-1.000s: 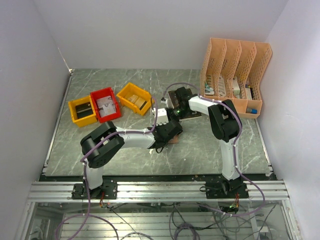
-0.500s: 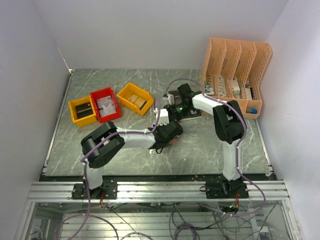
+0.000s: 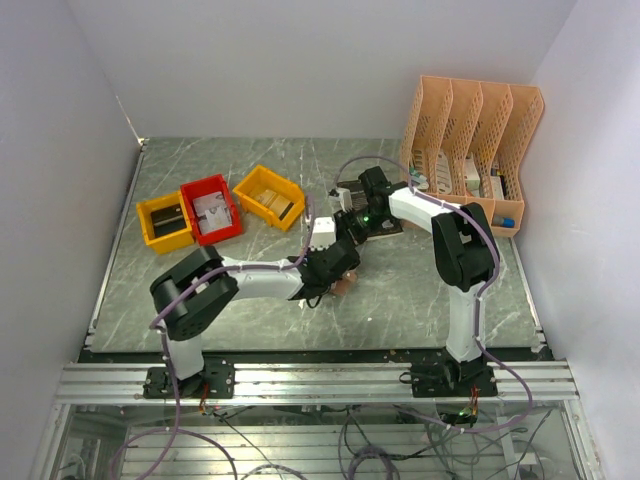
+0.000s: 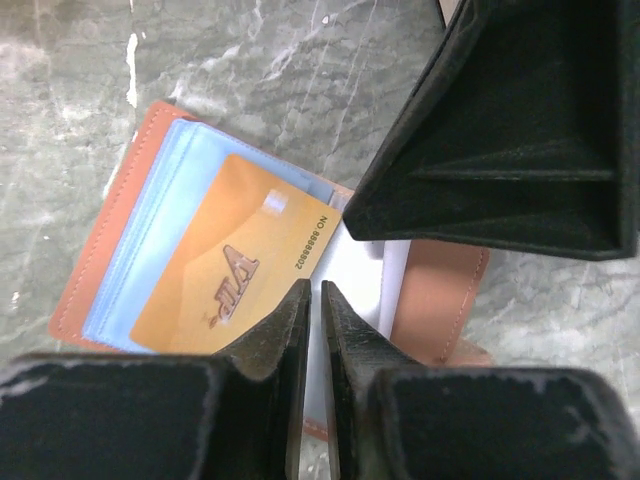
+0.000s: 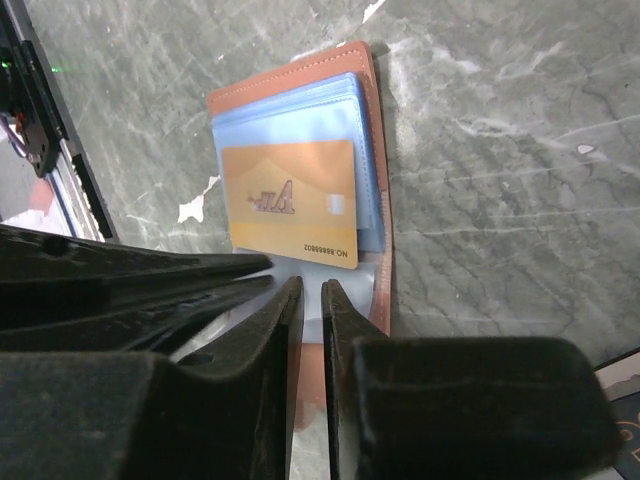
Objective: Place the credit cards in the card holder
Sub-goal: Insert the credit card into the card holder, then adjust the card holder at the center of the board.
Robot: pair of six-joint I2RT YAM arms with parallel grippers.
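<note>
— On the marble table (image 3: 250,300), between the two arms: found the card holder (image 4: 440,290)?
— Yes. Lying open and flat, tan leather underneath, a stack of pale blue layers (image 4: 150,230) on its inner face. Cannot tell whether sleeves or a blue card among them.
— And the orange-gold card (image 4: 235,265)?
— Flat on that blue stack, printed face up, numbered long edge toward the fold. Hard to say whether on top of a clear sleeve or under one.
— Left gripper (image 4: 312,295)?
— Down at the fold, tips just beside the card's numbered edge, above a pale strip. Jaws drawn almost together, only a thin slit remaining. Cannot tell whether pinching anything thin.
— Right gripper (image 5: 305,290)?
— Much the same: tips nearly closed, just beside that same edge, close to the left gripper. Cannot tell whether holding anything.
— Further out?
— Off to the left, well apart: a yellow bin (image 3: 165,222), a red bin (image 3: 211,210), another yellow bin (image 3: 268,197), side by side. Back right: a tall peach file rack (image 3: 470,150) with four slots, papers low inside.
</note>
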